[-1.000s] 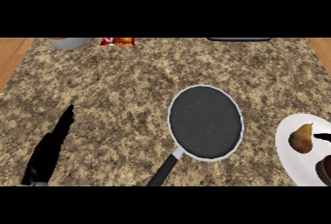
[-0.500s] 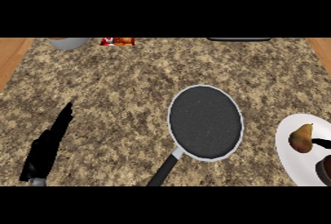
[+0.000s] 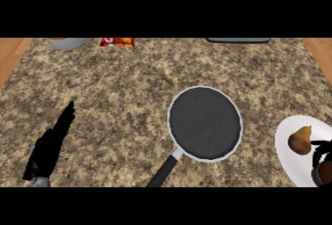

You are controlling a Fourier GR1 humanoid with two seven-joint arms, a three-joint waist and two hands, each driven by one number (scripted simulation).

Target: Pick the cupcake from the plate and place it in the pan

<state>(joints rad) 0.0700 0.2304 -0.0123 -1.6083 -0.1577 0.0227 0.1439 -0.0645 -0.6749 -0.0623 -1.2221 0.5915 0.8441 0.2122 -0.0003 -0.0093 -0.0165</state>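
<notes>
A brown cupcake sits on the white plate at the right edge of the head view. The dark round pan with a pale rim lies mid-counter, just left of the plate, with its black handle pointing toward the lower edge. It holds nothing. My right hand shows only partly at the right border, over the plate and close to the cupcake's upper and left side. Most of it is cut off by the view's edge. My left hand rests open at the lower left, far from the pan.
Along the far edge of the granite counter stand a grey bowl, a small red item and a dark flat object. Wooden strips border the counter at the far left and right corners.
My right hand has crept a little farther left and down over the plate toward the cupcake. The cupcake, pan and left hand have stayed put.
</notes>
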